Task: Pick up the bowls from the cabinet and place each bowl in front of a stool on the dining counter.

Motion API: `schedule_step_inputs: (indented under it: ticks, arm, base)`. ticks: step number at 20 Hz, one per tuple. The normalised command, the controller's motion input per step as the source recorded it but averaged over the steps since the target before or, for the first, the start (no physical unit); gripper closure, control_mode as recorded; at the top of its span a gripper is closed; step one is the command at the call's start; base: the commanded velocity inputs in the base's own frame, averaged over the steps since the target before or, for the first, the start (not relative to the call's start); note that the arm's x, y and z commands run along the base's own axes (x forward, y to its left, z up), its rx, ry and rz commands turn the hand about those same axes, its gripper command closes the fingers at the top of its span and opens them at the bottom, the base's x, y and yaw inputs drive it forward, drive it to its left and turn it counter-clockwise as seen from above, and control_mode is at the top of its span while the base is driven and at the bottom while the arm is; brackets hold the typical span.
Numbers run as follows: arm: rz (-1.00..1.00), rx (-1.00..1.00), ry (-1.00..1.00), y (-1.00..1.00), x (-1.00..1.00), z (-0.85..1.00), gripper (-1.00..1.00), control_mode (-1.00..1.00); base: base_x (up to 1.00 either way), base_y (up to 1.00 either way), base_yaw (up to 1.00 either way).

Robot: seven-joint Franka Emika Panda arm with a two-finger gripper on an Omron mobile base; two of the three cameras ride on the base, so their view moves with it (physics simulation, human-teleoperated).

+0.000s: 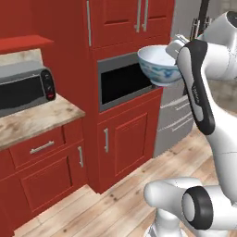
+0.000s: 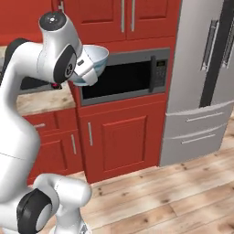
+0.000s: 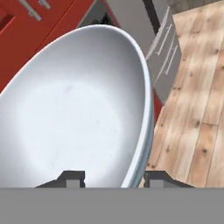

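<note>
The step in hand, by my reading, is carrying the white bowl with blue patterning (image 1: 159,67) away from the cabinets toward the dining counter, and doing it well means keeping the bowl close to level and the hold on its rim firm while the arm swings and the base turns, since a rim pinch gives little resistance to twisting. In the left base view, going left to right, a toaster oven (image 1: 25,87) sits on a beige counter (image 1: 41,121) above red lower cabinets (image 1: 48,171), then comes the tall red unit with a built-in microwave (image 1: 124,82), and the bowl hangs in the air in front of the microwave's right end, held up by the arm; this view shows the blue pattern on the bowl's outside. In the right base view the arm stands at the left, the bowl (image 2: 93,61) shows its pale inside and rim just right of the wrist, the microwave's control panel (image 2: 159,73) is plain, and a steel refrigerator (image 2: 201,87) with its drawers fills the right side, which the left view gives as a sliver. In the hand view the gripper (image 3: 113,178) is closed on the bowl's rim: one finger tip (image 3: 72,178) lies inside the bowl's white interior (image 3: 74,118), the other tip outside the wall, with the plank floor (image 3: 197,109) to the right. Clear the refrigerator corner before lowering.
</note>
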Motion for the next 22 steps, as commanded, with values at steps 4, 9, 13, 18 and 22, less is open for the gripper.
schedule_step_inputs:
  ticks: [4, 9, 13, 18, 22]
  arm:
    - [0.00, 0.00, 0.00, 0.00, 0.00, 0.00, 1.00, 1.00]
    - [0.00, 0.00, 0.00, 0.00, 0.00, 0.00, 1.00, 1.00]
    - [0.00, 0.00, 0.00, 0.00, 0.00, 0.00, 1.00, 1.00]
    - [0.00, 0.00, 0.00, 0.00, 0.00, 0.00, 1.00, 1.00]
    - [0.00, 0.00, 0.00, 0.00, 0.00, 0.00, 1.00, 1.00]
  base:
    - [-0.26, -0.19, -0.56]
    - [-0.23, -0.16, -0.58]
    - [-0.38, -0.15, -0.55]
    - [-0.64, -0.08, -0.51]
    - [-0.71, -0.08, -0.51]
